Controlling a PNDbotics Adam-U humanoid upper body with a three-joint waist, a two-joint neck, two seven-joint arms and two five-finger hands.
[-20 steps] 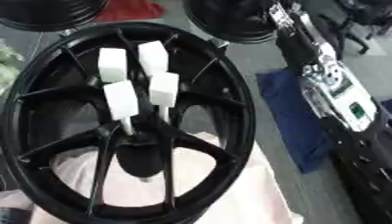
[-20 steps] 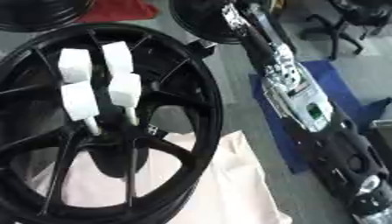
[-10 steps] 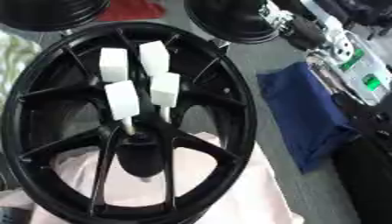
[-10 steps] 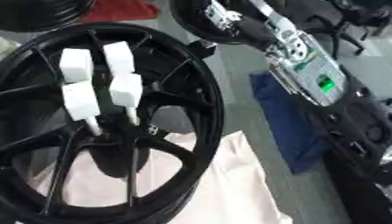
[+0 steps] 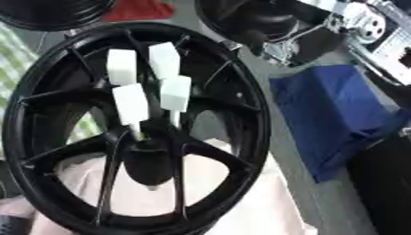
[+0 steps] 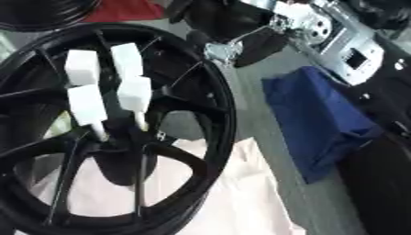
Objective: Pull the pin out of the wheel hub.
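A black spoked wheel hub (image 5: 258,124) lies flat and fills the left of both views. Several white pins with block heads stand near its centre: two at the back (image 5: 122,66) (image 5: 163,59) and two nearer the hub (image 5: 175,93) (image 5: 131,103), whose thin stems run down toward the centre. My right arm (image 6: 337,32), silver and black, crosses the upper right corner. Its black hand (image 6: 229,20) hangs just past the wheel's far right rim, apart from the pins. Nothing touches any pin. My left hand does not show.
A blue cloth (image 5: 337,114) lies right of the wheel on the grey table. A pale pink cloth (image 5: 241,202) sits under the wheel's near side. Another black wheel (image 5: 56,13) and something red (image 5: 136,9) are at the far edge.
My right arm has swung sideways, bringing its hand nearer the wheel and uncovering the blue cloth. The wheel and pins have stayed put.
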